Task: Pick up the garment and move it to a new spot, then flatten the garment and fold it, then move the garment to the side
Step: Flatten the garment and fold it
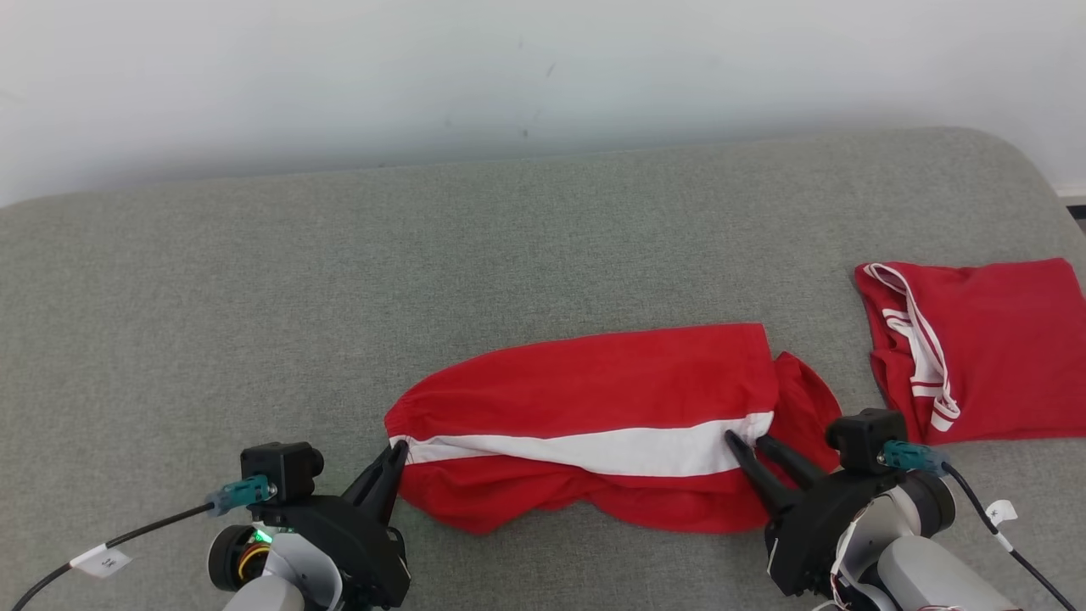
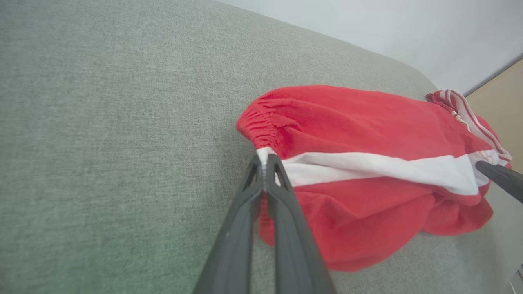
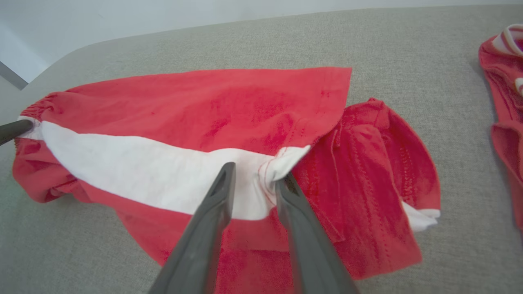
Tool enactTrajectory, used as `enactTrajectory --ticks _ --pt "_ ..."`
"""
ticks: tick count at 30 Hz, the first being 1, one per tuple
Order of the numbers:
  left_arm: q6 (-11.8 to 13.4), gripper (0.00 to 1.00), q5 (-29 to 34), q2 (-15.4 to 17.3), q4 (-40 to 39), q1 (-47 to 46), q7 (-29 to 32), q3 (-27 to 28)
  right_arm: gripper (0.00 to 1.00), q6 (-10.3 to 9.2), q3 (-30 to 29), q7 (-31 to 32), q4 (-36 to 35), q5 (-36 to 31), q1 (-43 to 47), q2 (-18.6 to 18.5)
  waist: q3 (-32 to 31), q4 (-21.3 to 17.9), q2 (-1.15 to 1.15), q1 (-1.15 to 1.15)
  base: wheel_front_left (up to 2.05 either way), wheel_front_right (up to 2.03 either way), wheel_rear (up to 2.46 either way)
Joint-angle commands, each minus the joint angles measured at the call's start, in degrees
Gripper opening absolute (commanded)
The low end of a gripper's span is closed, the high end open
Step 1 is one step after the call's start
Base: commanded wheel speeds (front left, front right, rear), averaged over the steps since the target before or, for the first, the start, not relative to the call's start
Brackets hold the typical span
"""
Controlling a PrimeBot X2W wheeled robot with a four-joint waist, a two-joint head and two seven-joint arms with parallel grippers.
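Garment (image 1: 594, 382) lying sideways on the grey cushion (image 1: 509, 246), centre, towards the near edge.
Red cloth with one broad white band, gathered waistband at left, rumpled along its near side. Left gripper (image 1: 394, 450) pinches the band's left end; right gripper (image 1: 747, 440) stands spread astride the band's right hem. Second red garment (image 1: 993, 348) lies apart, far right.

Black left end effector (image 1: 397, 451), teal plug (image 1: 241, 493), tagged cable (image 1: 136, 534)

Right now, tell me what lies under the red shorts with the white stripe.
Grey fabric-covered surface beneath the red shorts; their own lower layer pokes out at the right end. Anything under the middle is covered.
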Motion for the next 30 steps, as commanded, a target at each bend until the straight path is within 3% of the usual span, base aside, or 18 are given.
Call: enactTrajectory --ticks 1,10,16,21,24,30 --pt "0.12 0.0 0.33 0.36 -0.29 0.14 -0.66 -0.09 0.0 -0.15 0.19 -0.83 -0.57 -0.12 -0.31 -0.59 -0.06 0.17 0.0 0.0 0.0 0.0 0.0" --pt "0.17 0.0 -1.42 -0.54 -3.79 1.46 -2.55 0.45 0.0 -0.15 -1.11 -4.43 -4.51 0.85 -0.95 -2.64 -0.21 0.49 0.0 0.0 0.0 0.0 0.0" --pt "0.11 0.0 -4.8 0.54 -10.07 -2.72 -1.01 2.43 0.0 -0.15 -3.39 -5.45 -10.46 2.66 -5.92 -4.42 0.82 -0.16 0.0 0.0 0.0 0.0 0.0" --pt "0.09 0.0 -8.43 1.58 -14.38 -9.15 4.47 3.61 0.0 -0.15 -3.31 -2.33 -13.45 3.39 -14.73 -5.31 4.32 -1.65 0.0 0.0 0.0 0.0 0.0" --pt "0.45 0.0 -10.38 3.0 -15.24 -14.92 8.22 5.29 0.0 -0.15 -0.98 0.43 -13.03 -0.21 -22.77 -6.99 8.36 -3.18 0.0 0.0 0.0 0.0 0.0" --pt "2.94 0.0 -10.59 6.08 -15.9 -31.45 14.44 8.49 0.0 -0.15 -4.69 3.44 -7.94 7.46 -39.52 -1.96 19.94 -6.1 0.0 0.0 0.0 0.0 0.0"
